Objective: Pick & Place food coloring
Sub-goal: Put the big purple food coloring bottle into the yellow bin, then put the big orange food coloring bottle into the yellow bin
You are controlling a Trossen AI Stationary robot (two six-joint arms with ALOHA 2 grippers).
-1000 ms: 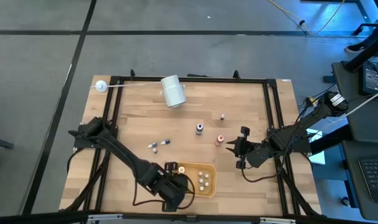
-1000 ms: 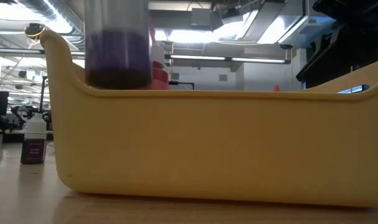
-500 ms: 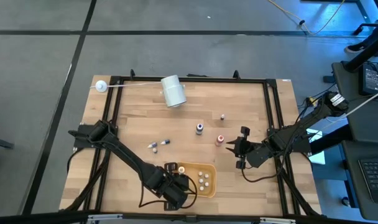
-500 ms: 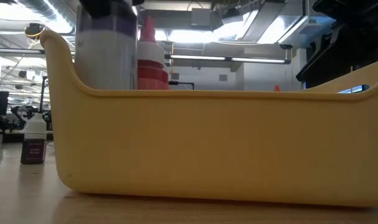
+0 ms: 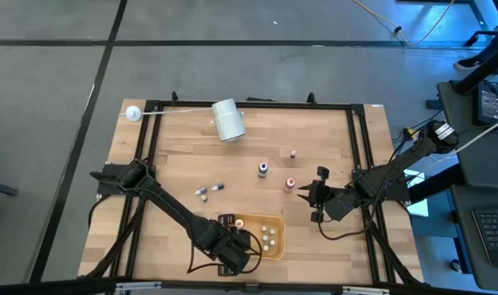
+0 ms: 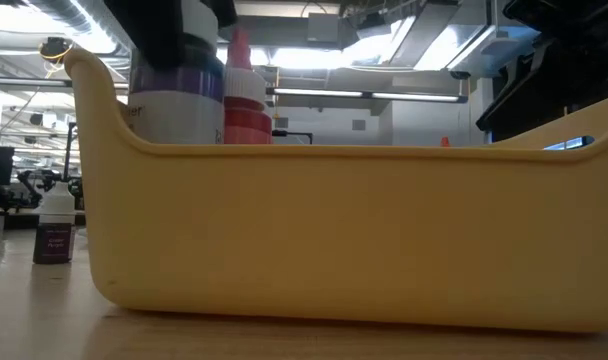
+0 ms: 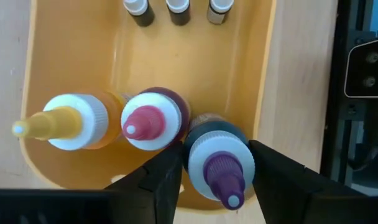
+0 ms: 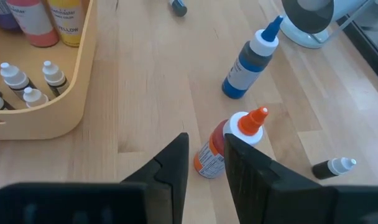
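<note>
A yellow tray (image 5: 275, 223) lies near the table's near edge. It holds a yellow-capped bottle (image 7: 68, 121), a red-capped bottle (image 7: 148, 121) and five tiny white-capped droppers (image 7: 175, 7). My left gripper (image 7: 217, 152) hangs over the tray's left end (image 5: 237, 232), shut on a purple-capped bottle (image 7: 221, 168). My right gripper (image 8: 206, 146) is open with a narrow gap, right of the tray (image 5: 305, 193). An orange-capped bottle (image 8: 229, 140) stands just beyond its tips. A blue-capped bottle (image 8: 251, 59) stands farther off, and a small dark dropper (image 8: 332, 167) lies on the wood. My left gripper pinches the purple-capped bottle between its two fingers (image 7: 164, 180) at the white cap collar (image 7: 198, 155), coming from above and pointing down. The bottle stands upright inside the tray (image 6: 174, 110), beside the red-capped one (image 6: 246, 95); the tray wall hides its base.
Three tiny droppers (image 5: 210, 190) lie on the wood left of centre. A big white roll (image 5: 228, 120) and a white ball on a thin rod (image 5: 133, 113) sit at the far edge. A small purple-labelled bottle (image 6: 54, 225) stands beside the tray. A black frame (image 5: 359, 139) borders the table.
My left gripper has come down over the tray's left end, carrying the purple-capped bottle with it. The bottle has sunk from well above the tray's rim to stand low inside, next to the red-capped one. The right arm has kept still.
</note>
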